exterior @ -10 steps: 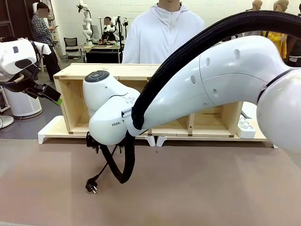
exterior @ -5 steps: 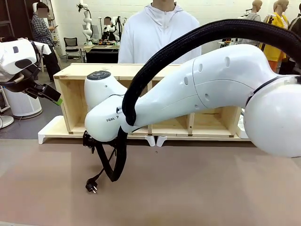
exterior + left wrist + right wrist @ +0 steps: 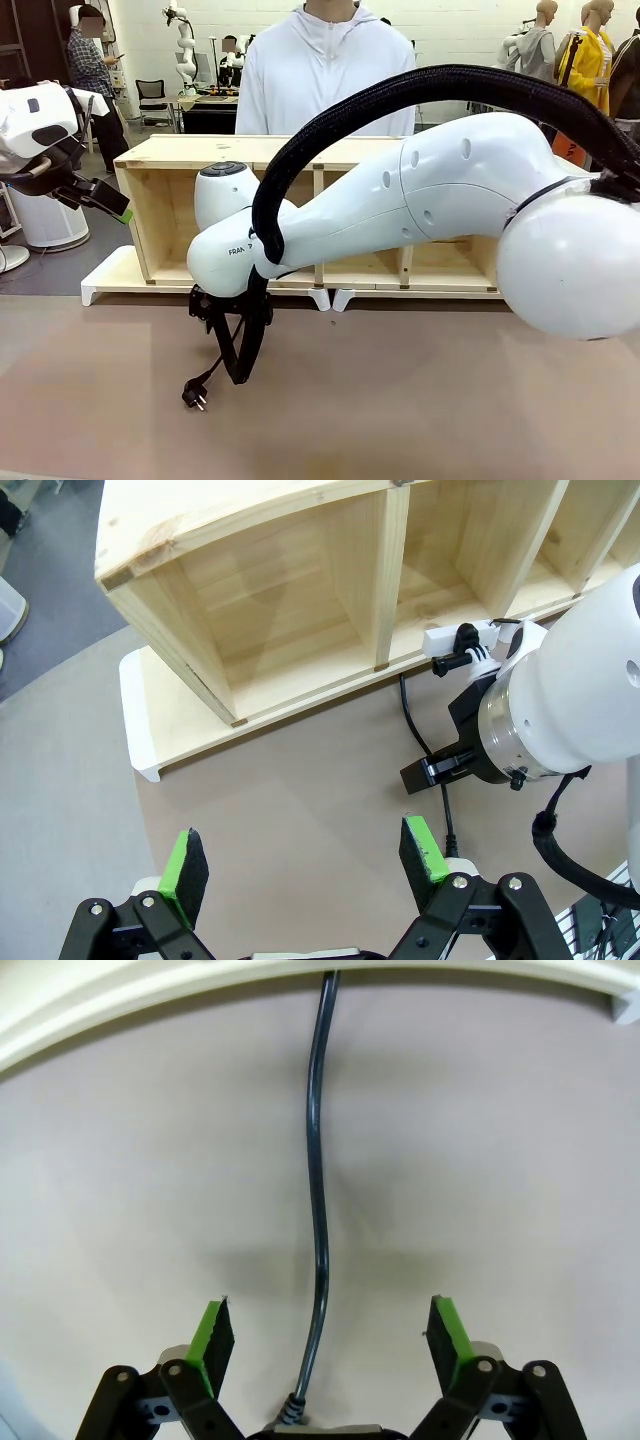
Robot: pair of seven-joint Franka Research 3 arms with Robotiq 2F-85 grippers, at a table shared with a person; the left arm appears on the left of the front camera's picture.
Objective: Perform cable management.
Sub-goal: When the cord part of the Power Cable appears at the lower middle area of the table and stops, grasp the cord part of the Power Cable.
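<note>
The cable [image 3: 318,1190] is a thin black cord lying on the brown table. It runs straight between the green pads of my right gripper [image 3: 331,1332], which is open and hovers just over it without touching. In the front view its two-pin plug [image 3: 193,397] rests on the table, below and left of the right gripper [image 3: 213,310], which is tucked under the white wrist. My left gripper [image 3: 303,857] is open and empty, held high off the table's left side [image 3: 105,200]. From there the cable [image 3: 418,735] is seen leading to the shelf's lower edge.
A wooden shelf unit [image 3: 160,150] with open compartments stands on white bases [image 3: 110,280] along the table's far side. A person in a white hoodie [image 3: 330,70] stands behind it. The thick braided hose [image 3: 245,350] loops under the right wrist. Bare brown table [image 3: 420,400] spreads in front.
The right arm has swung its forearm and turned its wrist, shifting the gripper slightly over the cable. The plug has stayed put. The person has stepped a little to the left.
</note>
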